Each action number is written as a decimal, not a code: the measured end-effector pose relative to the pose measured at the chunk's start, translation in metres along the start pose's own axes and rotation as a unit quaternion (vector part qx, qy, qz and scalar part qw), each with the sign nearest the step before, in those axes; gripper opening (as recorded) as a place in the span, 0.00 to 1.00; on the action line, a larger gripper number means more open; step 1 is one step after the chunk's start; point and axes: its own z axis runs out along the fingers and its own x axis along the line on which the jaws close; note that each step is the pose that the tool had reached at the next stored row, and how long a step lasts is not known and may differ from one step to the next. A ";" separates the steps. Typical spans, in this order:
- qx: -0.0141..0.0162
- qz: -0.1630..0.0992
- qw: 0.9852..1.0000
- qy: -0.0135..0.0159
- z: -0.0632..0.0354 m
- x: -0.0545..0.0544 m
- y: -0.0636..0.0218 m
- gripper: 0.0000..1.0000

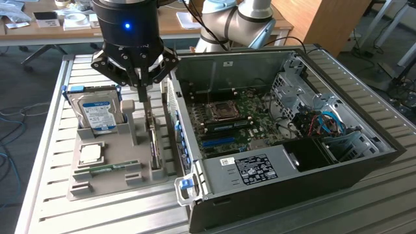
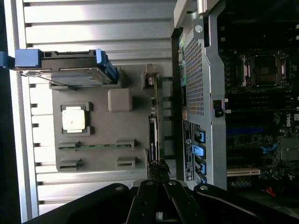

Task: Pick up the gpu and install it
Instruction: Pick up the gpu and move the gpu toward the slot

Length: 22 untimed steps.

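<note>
we see gripper (image 1: 142,97) down over grey tray (image 1: 107,183), fingers pressed together, at top edge of gpu (image 1: 153,146). gpu stands on edge in tray slot, between hard drive (image 1: 97,112) on exterior view's left and open pc case (image 1: 293,180) on its right.

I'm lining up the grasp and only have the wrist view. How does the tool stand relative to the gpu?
Observer: In the exterior view the tool hangs straight down, fingers shut, tips at the top edge of the gpu. I cannot tell if they touch.
Operator: How does the hard drive sit?
Observer: The hard drive stands upright in the tray, label facing the camera, to the exterior view's left of the gpu.
Operator: What lies past the motherboard?
Observer: Blue cables loop inside the case toward the exterior view's right.
</note>
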 end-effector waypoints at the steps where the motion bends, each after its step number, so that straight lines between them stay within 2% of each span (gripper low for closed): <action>1: 0.000 0.000 1.000 0.000 0.0000 0.000 0.0000 0.11; 6: 0.000 0.000 1.000 0.000 0.0000 0.000 0.0000 0.11; 7: 0.000 0.000 1.000 0.000 0.0000 0.000 0.0000 0.17; 8: 0.000 0.000 1.000 0.000 0.0000 0.000 0.0000 0.17; 10: 0.000 0.000 1.000 0.000 0.0000 0.000 0.0000 0.29; 11: 0.000 0.000 1.000 0.000 0.0000 0.000 0.0000 0.29; 13: 0.000 0.000 1.000 0.000 0.0000 0.000 0.0000 0.41; 14: 0.000 0.000 1.000 0.000 0.0000 0.000 0.0000 0.41; 15: 0.000 0.000 1.000 0.000 0.0000 0.000 0.0000 0.47; 17: 0.000 0.000 1.000 0.000 0.0000 0.000 0.0000 0.47; 18: 0.000 0.000 1.000 0.000 0.0000 0.000 0.0000 0.53; 22: 0.000 0.000 1.000 0.000 0.0001 0.000 0.0000 0.53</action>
